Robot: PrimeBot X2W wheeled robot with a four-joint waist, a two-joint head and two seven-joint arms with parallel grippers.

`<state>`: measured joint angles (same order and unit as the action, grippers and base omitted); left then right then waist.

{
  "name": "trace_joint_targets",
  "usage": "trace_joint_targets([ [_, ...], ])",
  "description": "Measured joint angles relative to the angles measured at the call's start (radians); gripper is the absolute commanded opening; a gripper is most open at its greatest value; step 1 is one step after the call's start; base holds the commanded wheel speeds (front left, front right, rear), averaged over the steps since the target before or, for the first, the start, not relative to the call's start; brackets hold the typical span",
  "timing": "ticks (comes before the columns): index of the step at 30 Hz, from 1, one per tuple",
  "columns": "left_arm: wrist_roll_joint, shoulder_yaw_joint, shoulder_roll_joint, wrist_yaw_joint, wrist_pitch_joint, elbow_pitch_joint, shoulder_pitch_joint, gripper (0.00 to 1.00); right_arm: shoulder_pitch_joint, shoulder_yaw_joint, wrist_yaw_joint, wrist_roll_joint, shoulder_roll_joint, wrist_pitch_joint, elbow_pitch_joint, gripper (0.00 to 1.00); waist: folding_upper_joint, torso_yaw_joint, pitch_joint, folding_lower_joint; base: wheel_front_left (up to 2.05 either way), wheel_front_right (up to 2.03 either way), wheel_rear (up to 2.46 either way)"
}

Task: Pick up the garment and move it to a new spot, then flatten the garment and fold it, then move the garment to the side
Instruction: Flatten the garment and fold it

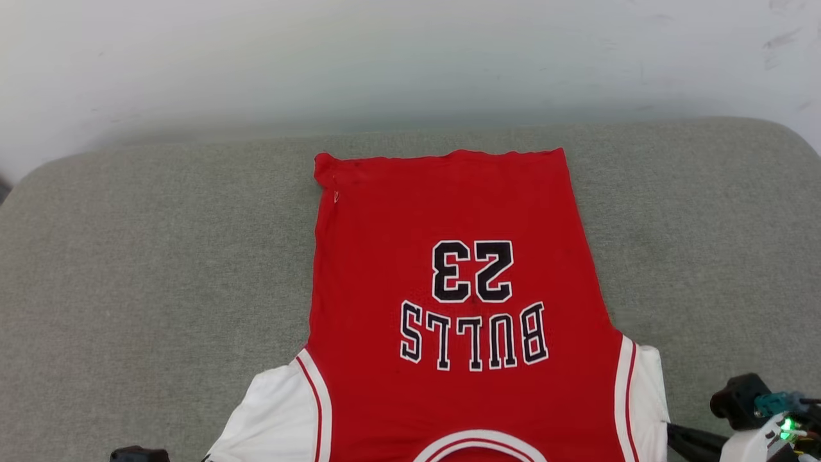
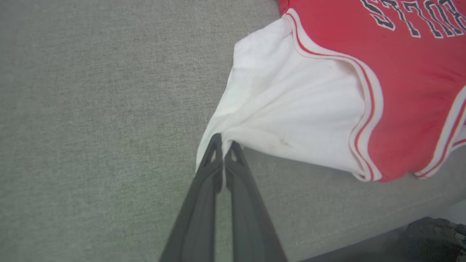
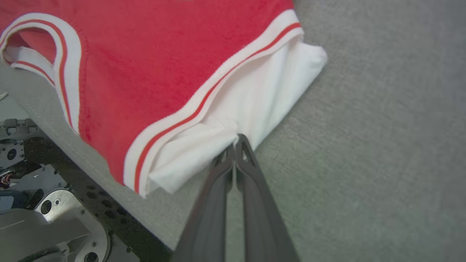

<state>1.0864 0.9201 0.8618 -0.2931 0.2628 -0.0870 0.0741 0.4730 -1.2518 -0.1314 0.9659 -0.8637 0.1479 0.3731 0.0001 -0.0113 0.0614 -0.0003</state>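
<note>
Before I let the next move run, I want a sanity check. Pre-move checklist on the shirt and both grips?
1. Left fingers shut on left sleeve: ok.
2. Right fingers shut on right sleeve: ok.
3. Shirt body flat on grey cushion: ok.
4. Far hem corner on the left lies flat: not ok, slightly curled.
5. How much cloth each grip holds: only a small pinch.

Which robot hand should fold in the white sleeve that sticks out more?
Probably left: the left hand pinches that wider sleeve; the right hand grips the narrower sleeve across the red T-shirt.
</note>
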Motion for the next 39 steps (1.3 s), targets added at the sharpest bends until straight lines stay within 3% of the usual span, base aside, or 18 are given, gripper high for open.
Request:
trace_joint_targets([
  [6, -0.018, -0.029, -0.002, -0.027, 0.0, 0.039, -0.037, 0.0, -0.058, 0.052, 0.0, -0.012, 0.002, -0.053, -0.014, 0.0, 0.0, -0.006, 0.008, 0.0001, 0.0, 0.0, 0.0],
  [7, -0.021, -0.034, -0.005, -0.03, 0.0, 0.045, -0.039, 0.0, -0.064, 0.072, 0.0, -0.005, 0.01, -0.058, -0.012, 0.13, 0.0, -0.006, 0.01, 0.0001, 0.0, 0.0, 0.0],
  [8, -0.028, -0.038, -0.008, -0.033, 0.0, 0.051, -0.039, 0.0, -0.067, 0.089, 0.0, 0.002, 0.018, -0.071, -0.01, 0.99, 0.0, -0.007, 0.012, 0.0001, 0.0, 0.0, 0.0],
  [15, -0.069, -0.099, -0.032, -0.049, 0.0, 0.102, -0.034, 0.0, -0.043, 0.239, 0.0, -0.046, 0.009, -0.093, -0.04, 1.0, 0.0, 0.005, 0.027, 0.0002, 0.0, 0.0, 0.0],
  [24, -0.15, -0.147, -0.054, -0.078, 0.0, 0.178, -0.034, 0.0, 0.157, 0.572, 0.0, -0.148, -0.049, -0.165, -0.147, 1.0, 0.0, 0.026, 0.089, 0.0003, 0.0, 0.0, 0.0],
  [31, -0.209, -0.166, -0.073, -0.081, 0.0, 0.213, 0.011, 0.0, 0.394, 0.685, 0.0, -0.158, -0.021, -0.398, -0.16, 1.0, 0.0, 0.064, 0.187, 0.0004, 0.0, 0.0, 0.0],
  [39, -0.261, -0.202, -0.113, -0.064, 0.0, 0.243, 0.062, 0.0, 0.661, 0.635, 0.0, -0.137, 0.05, -0.851, -0.013, 1.0, 0.0, 0.119, 0.319, 0.0005, 0.0, 0.0, 0.0],
])
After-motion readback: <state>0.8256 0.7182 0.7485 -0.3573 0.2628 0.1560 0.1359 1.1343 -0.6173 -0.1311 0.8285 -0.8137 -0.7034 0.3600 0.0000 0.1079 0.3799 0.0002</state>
